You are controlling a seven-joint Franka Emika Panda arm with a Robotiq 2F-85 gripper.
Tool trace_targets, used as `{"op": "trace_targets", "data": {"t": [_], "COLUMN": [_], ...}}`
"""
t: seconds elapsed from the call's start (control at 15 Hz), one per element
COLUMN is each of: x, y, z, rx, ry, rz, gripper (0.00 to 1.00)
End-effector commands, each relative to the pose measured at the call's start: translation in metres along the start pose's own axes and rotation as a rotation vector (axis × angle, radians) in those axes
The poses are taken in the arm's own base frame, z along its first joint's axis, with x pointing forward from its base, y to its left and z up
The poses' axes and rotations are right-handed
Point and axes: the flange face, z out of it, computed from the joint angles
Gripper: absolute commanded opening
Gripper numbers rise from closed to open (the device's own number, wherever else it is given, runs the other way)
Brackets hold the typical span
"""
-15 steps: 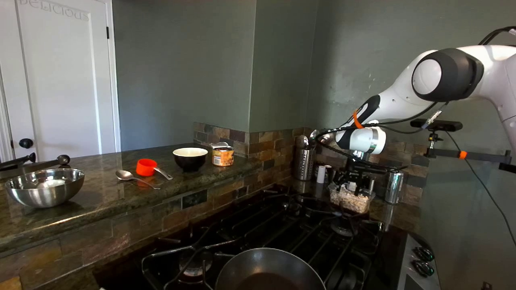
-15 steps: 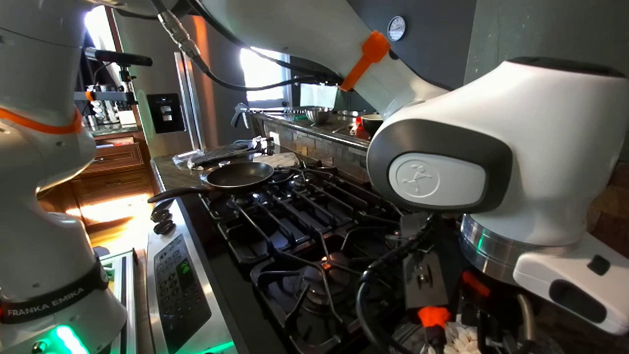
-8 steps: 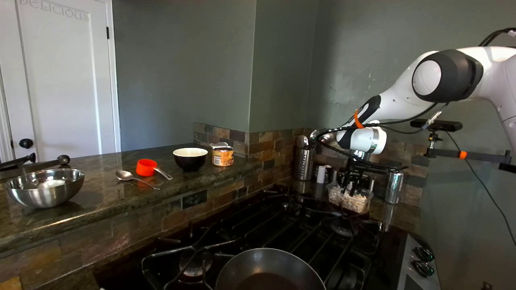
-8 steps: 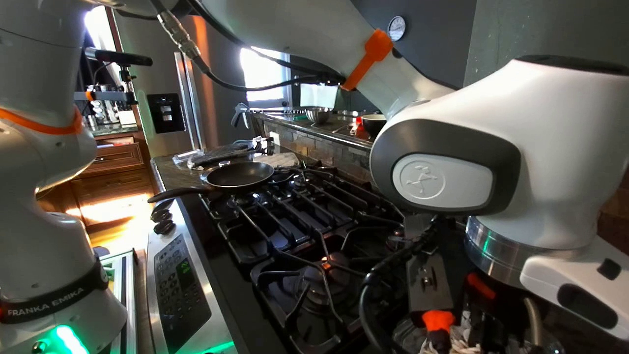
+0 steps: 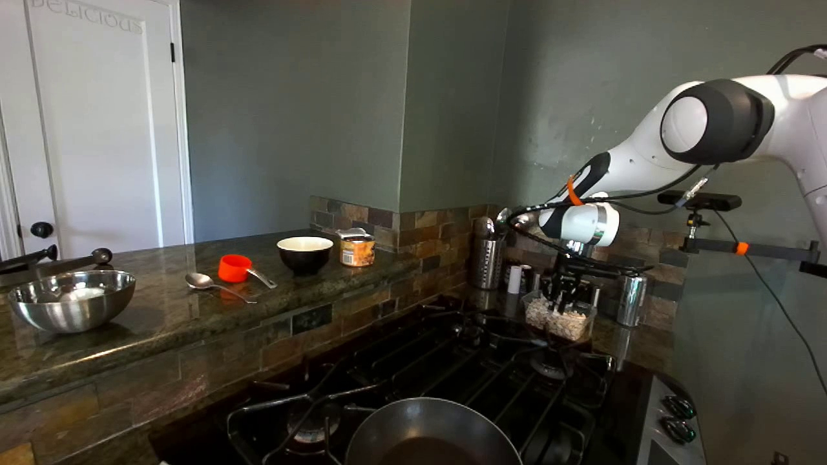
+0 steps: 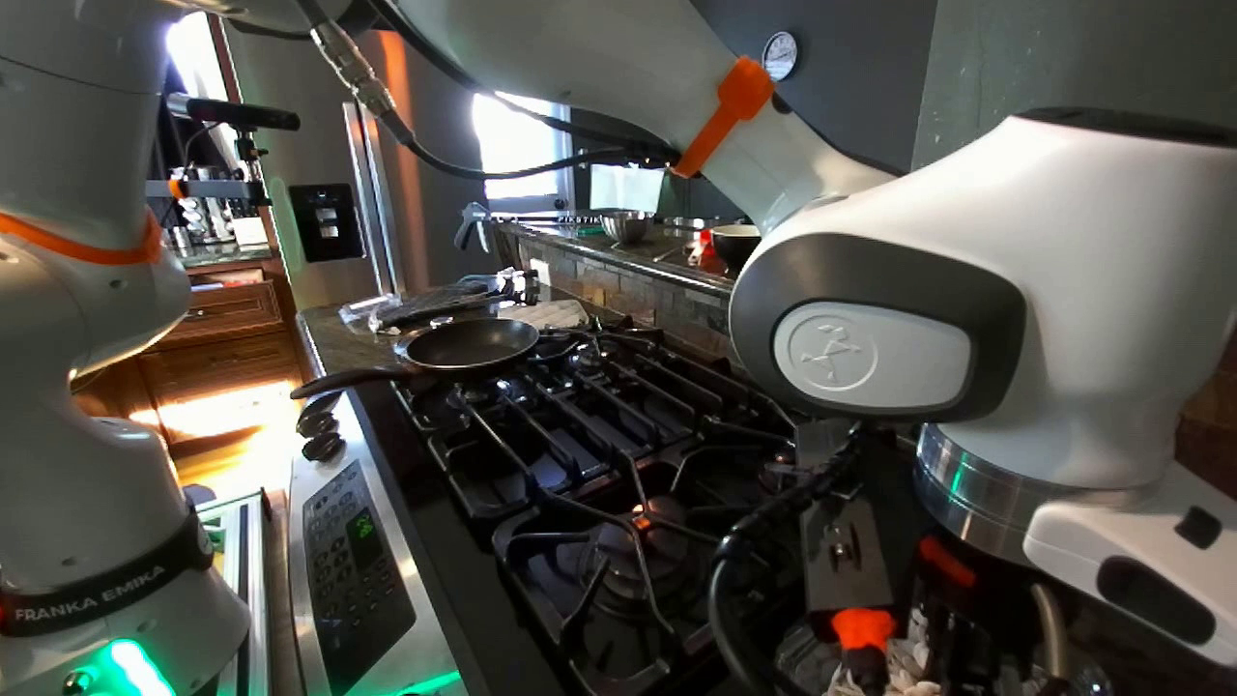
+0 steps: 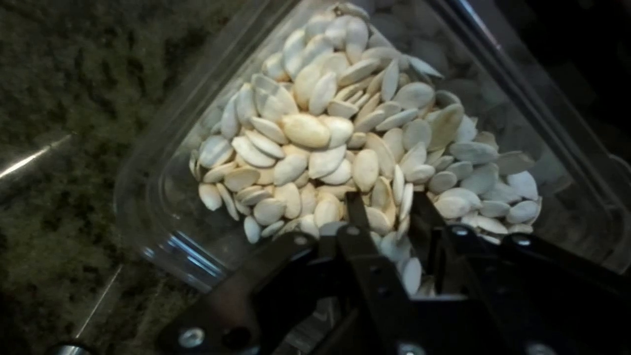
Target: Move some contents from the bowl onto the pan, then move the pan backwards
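The bowl is a clear, square plastic tub (image 7: 185, 254) in the wrist view. It holds the contents, a heap of pale beige seeds (image 7: 305, 130). My gripper (image 7: 387, 197) reaches down into this heap, its black fingers close together. Seeds fill the narrow gap, some on edge, and seem pinched there; the lower finger parts are partly hidden. In an exterior view the gripper (image 5: 559, 306) points down into the tub behind the stove. The black pan (image 6: 469, 343) sits at the opposite end of the burners with a bare inside; part of it (image 5: 433, 429) shows in an exterior view.
Black grates (image 6: 618, 464) span the stove between tub and pan. Beside the tub stand a steel canister (image 5: 632, 300) and a utensil holder (image 5: 488, 261). The raised counter bears a steel mixing bowl (image 5: 74, 300), spoon (image 5: 203, 282), red cup (image 5: 234, 268), black bowl (image 5: 305, 258) and can (image 5: 357, 250).
The gripper's fingers have come together among the seeds. In an exterior view the tub has slid slightly left, and the arm has shifted a little. The pan has stayed where it was.
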Motion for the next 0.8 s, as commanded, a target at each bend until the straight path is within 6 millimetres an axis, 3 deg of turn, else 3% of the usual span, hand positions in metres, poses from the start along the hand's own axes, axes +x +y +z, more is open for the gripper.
{"op": "trace_targets", "data": {"t": [0.0, 0.13, 0.47, 0.73], "x": [-0.002, -0.003, -0.006, -0.011], "y": [0.001, -0.001, -0.006, -0.008], "z": [0.002, -0.001, -0.005, -0.02], "rx": [0.025, 0.025, 0.026, 0.023], "ry": [-0.02, -0.016, -0.016, 0.0], "rz": [0.017, 0.015, 0.01, -0.002], "gripper": [0.1, 0.01, 0.05, 0.05]}}
